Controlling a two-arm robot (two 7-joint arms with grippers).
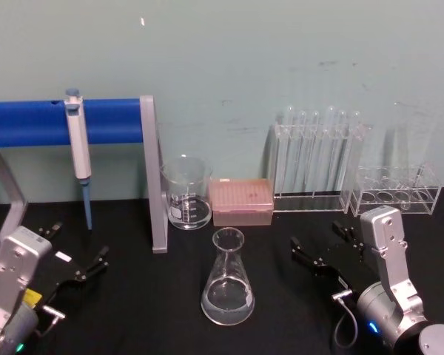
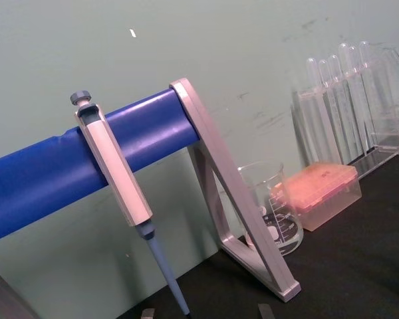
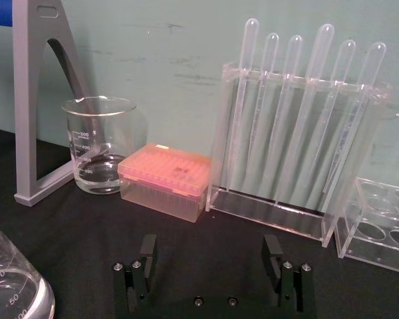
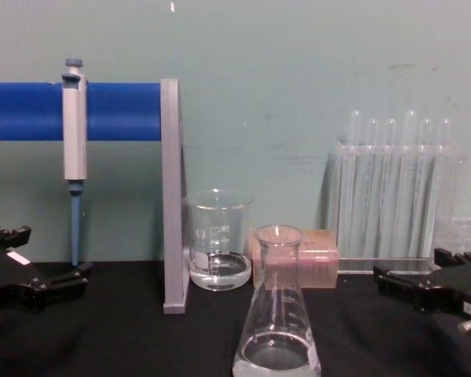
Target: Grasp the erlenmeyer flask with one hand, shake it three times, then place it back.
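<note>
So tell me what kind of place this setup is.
Most likely a laboratory bench: an erlenmeyer flask and a glass beaker stand on the black table, with test tubes in a clear rack and a pipette hanging on a blue bar.

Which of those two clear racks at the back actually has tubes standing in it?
The taller rack beside the pink box holds them; the lower rack has none.

Pipette (image 1: 77,144) hung on blue bar (image 1: 29,123), beaker (image 1: 186,192) next to pink tip box (image 1: 241,200), test tubes in clear rack (image 1: 316,159) behind.

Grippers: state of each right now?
Left gripper: open, holding nothing, left of the flask.
Right gripper: open, holding nothing, right of the flask.
</note>
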